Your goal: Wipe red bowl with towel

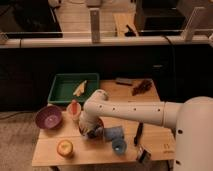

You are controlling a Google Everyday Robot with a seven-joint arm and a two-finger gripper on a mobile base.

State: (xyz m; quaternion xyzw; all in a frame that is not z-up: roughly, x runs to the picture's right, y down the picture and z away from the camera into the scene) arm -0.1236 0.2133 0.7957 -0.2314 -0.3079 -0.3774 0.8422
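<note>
My white arm reaches in from the right and bends down to the front middle of the wooden table [50, 152]. The gripper [90, 131] is low there, pressed into a dark red bowl [98, 123] that the wrist mostly hides. A light blue cloth-like thing [113, 133], probably the towel, lies right beside the gripper on its right and touches the bowl's edge. I cannot tell whether the gripper holds any part of it.
A purple bowl [48, 117] sits at the left edge. An orange cup [74, 109] stands behind the gripper, and a green tray [60, 90] holding a yellow item is at the back left. A yellow fruit [65, 147], a blue cup [119, 146] and a black tool [138, 134] lie in front.
</note>
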